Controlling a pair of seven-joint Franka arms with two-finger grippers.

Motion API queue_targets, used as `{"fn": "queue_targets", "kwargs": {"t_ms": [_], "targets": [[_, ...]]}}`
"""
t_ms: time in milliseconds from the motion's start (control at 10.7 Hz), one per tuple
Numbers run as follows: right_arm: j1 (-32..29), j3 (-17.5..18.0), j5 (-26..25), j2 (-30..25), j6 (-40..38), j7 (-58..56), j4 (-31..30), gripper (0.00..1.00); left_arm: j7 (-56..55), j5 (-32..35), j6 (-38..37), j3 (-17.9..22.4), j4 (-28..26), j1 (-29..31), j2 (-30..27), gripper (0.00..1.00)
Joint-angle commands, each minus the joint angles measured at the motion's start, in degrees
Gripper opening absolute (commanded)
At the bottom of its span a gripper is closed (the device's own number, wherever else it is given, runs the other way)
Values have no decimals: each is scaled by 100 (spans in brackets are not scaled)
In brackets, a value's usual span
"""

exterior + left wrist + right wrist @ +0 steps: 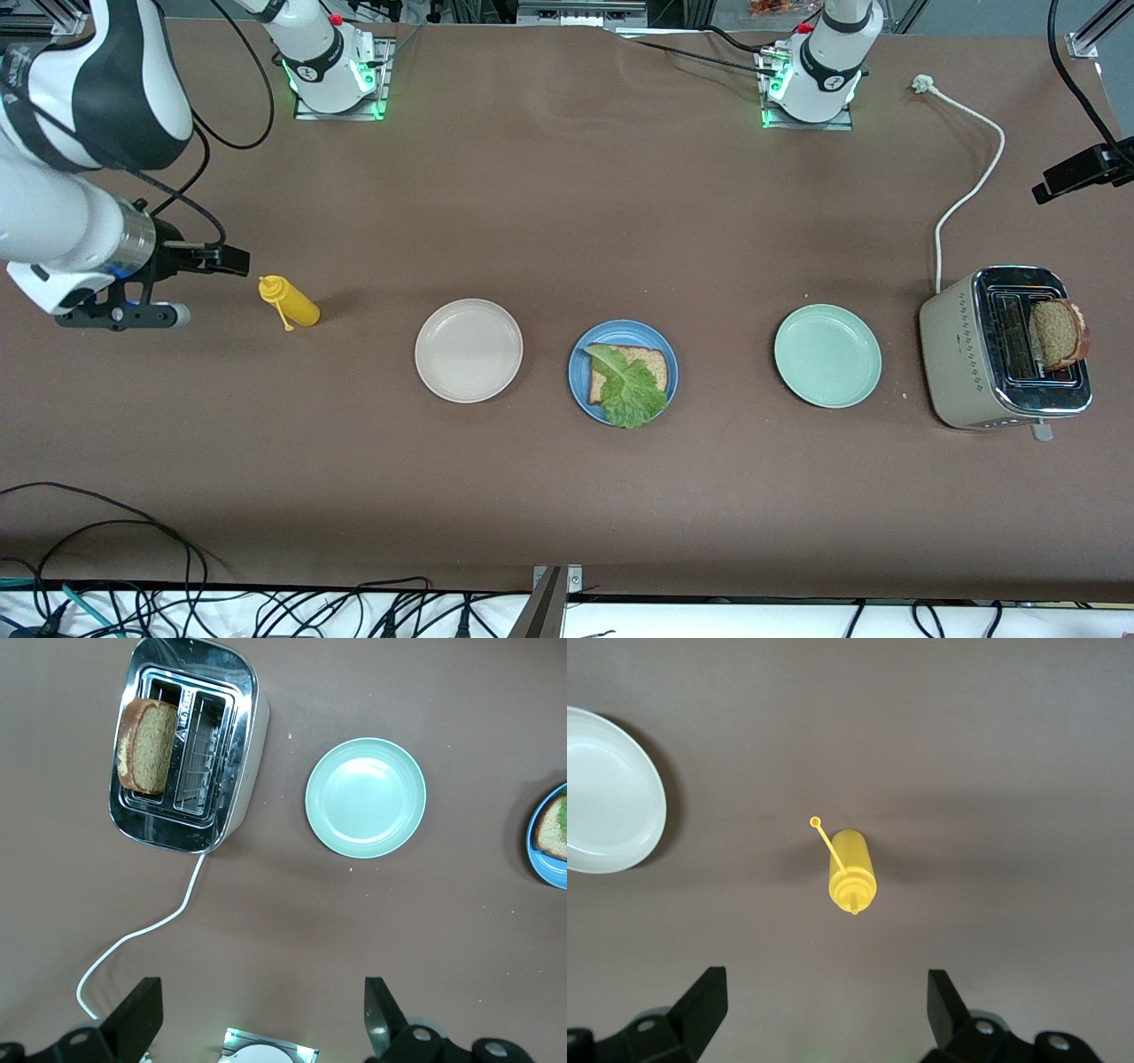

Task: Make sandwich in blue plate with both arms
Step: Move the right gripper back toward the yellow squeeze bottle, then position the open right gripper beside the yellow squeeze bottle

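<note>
Three plates in a row mid-table: cream-white plate [469, 350], round blue plate [623, 372], pale green plate [827, 355]. Blue plate holds one brown bread slice [640, 365] with a ruffled green lettuce leaf [631, 392] on top. Second slice [1056, 334] stands in the silver toaster [1005, 348] at the left arm's end. Right gripper [822, 1005] hangs wide open and empty over bare table beside the yellow squeeze bottle [289, 301], which looks upright. Left gripper [259, 1014] also wide open, empty, high above the table, toaster and green plate below.
</note>
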Motion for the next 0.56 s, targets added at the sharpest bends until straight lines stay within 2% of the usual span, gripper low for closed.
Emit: {"fn": "queue_targets", "kwargs": {"t_ms": [0,187,280,466], "targets": [[-366,427,-379,-800,793,275,-1030,100,135,67,-116,-33,86,28,-12,100],[-375,305,-269,-800,926,284,-943,100,135,67,-125,-33,86,28,-12,100],[-366,208,11,-792,944,284,-881,100,135,67,-125,-33,86,28,-12,100],[-366,207,84,-800,944,284,-846,100,135,67,-125,-33,86,28,-12,100]]}}
